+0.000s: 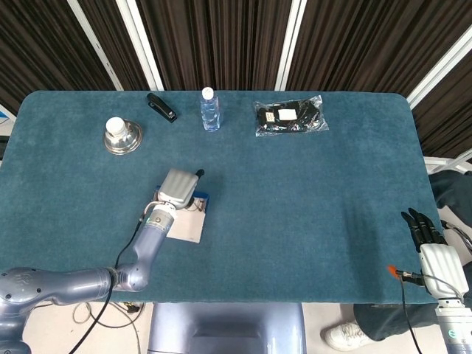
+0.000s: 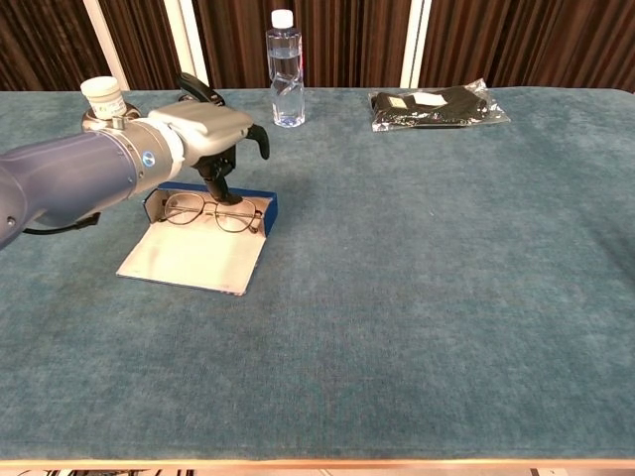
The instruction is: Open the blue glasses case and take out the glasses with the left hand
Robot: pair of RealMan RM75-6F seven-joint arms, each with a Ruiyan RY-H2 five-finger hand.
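The blue glasses case point(image 2: 270, 211) lies open on the table's left front, its pale lid point(image 2: 193, 260) folded flat toward me. Thin-rimmed glasses point(image 2: 234, 218) rest inside the blue tray. My left hand point(image 2: 208, 134) hovers over the case's far edge, fingers point(image 2: 215, 180) pointing down and touching the tray's back rim near the glasses, thumb stuck out to the side; nothing is pinched. From above, the left hand point(image 1: 177, 189) covers only the back left part of the case point(image 1: 200, 200). My right hand point(image 1: 430, 247) hangs off the table's front right corner, fingers straight, holding nothing.
Along the far edge stand a metal bowl with a white jar point(image 1: 122, 136), a black stapler point(image 1: 161, 107), a water bottle point(image 2: 285, 69) and a bagged black item point(image 2: 437, 105). The bowl point(image 2: 104, 99) sits just behind my left forearm.
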